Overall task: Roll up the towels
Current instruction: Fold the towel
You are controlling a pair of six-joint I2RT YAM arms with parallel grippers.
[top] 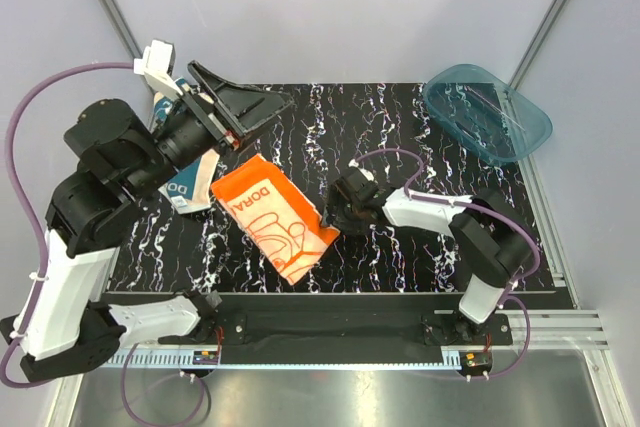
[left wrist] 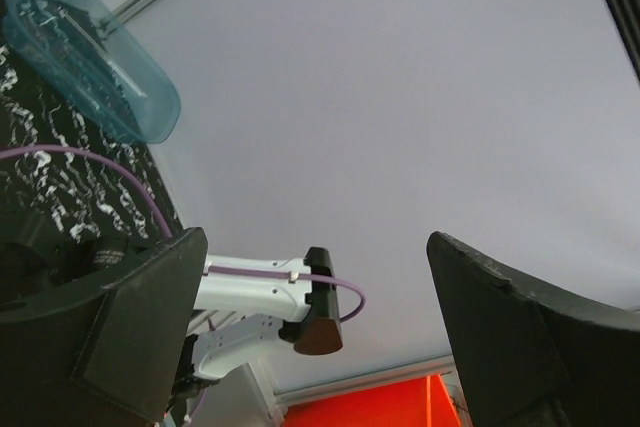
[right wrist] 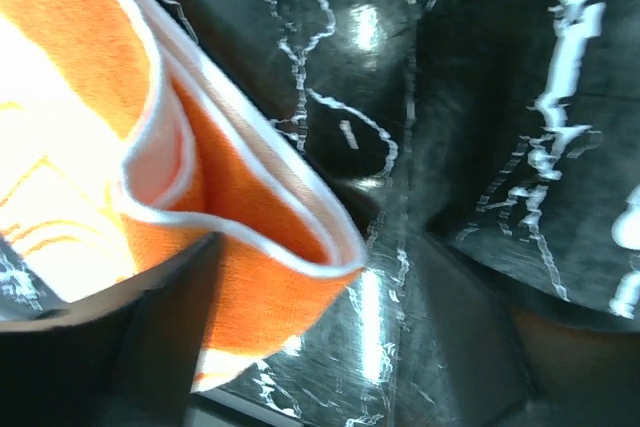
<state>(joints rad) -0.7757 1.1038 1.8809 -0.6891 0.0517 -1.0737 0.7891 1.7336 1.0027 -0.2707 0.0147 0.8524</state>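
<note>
The orange towel [top: 273, 217] lies flat on the black marbled mat, left of centre. My right gripper [top: 335, 211] is low at its right edge, open, with the towel's folded, white-hemmed corner [right wrist: 250, 217] curling up between the fingers [right wrist: 110, 347]; I cannot tell whether the fingers touch it. The teal-blue towel [top: 190, 192] shows only as a patch with blue print under my left arm. My left gripper [top: 250, 112] is raised above the mat's back left, open and empty, pointing at the wall. In the left wrist view something orange beyond the wall's metal frame shows at the bottom.
A translucent teal plastic tub [top: 487, 112] stands at the back right corner; it also shows in the left wrist view [left wrist: 90, 57]. The black mat [top: 400, 137] ends near the front rail. Grey walls close in the back and sides.
</note>
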